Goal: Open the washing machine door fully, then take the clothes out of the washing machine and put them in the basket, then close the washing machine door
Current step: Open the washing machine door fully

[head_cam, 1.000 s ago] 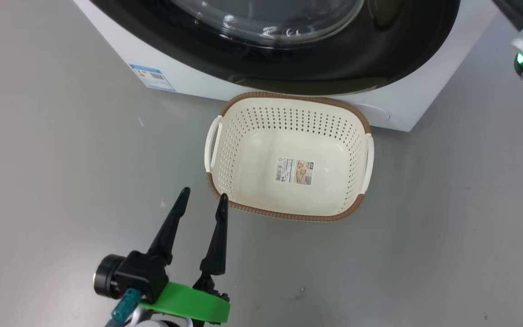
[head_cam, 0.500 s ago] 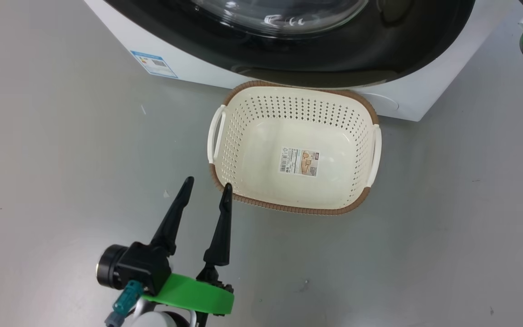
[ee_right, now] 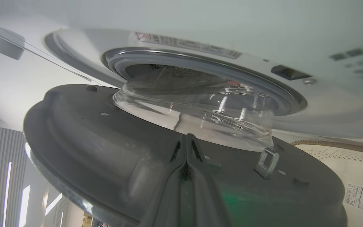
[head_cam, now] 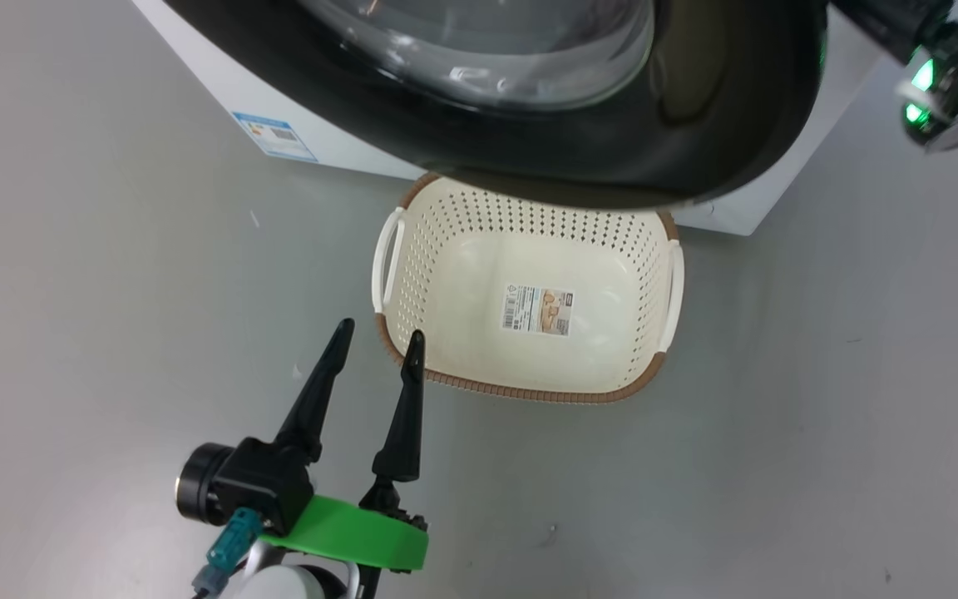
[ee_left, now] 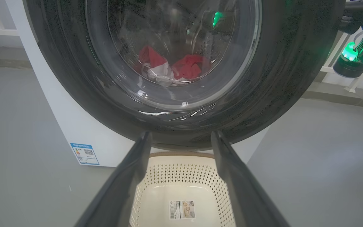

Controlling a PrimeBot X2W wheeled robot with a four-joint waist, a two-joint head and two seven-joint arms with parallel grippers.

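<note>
The washing machine door (head_cam: 695, 125), glossy black with a glass bowl, stands partly swung out from the white washing machine (head_cam: 242, 91) and overhangs the far rim of the basket (head_cam: 412, 258). The cream basket stands empty on the floor, a label on its bottom. My left gripper (head_cam: 375, 337) is open, its fingertips by the basket's near left corner. Through the glass I see the red and white clothes (ee_left: 169, 66) in the drum. My right gripper (ee_right: 186, 137) is shut, fingers lying against the door's grey inner side (ee_right: 106, 142) below the glass bowl (ee_right: 197, 116).
Grey floor runs all around the machine and basket. My right wrist (head_cam: 936, 83) with its green light hangs at the door's right edge. A blue label (head_cam: 274, 136) marks the machine's lower left front. The grey rubber ring (ee_right: 200, 67) shows behind the bowl.
The door has swung out from the machine and now covers the basket's far rim. My right wrist has come a little further into view at the upper right. The head camera shifted slightly; the left gripper stays put.
</note>
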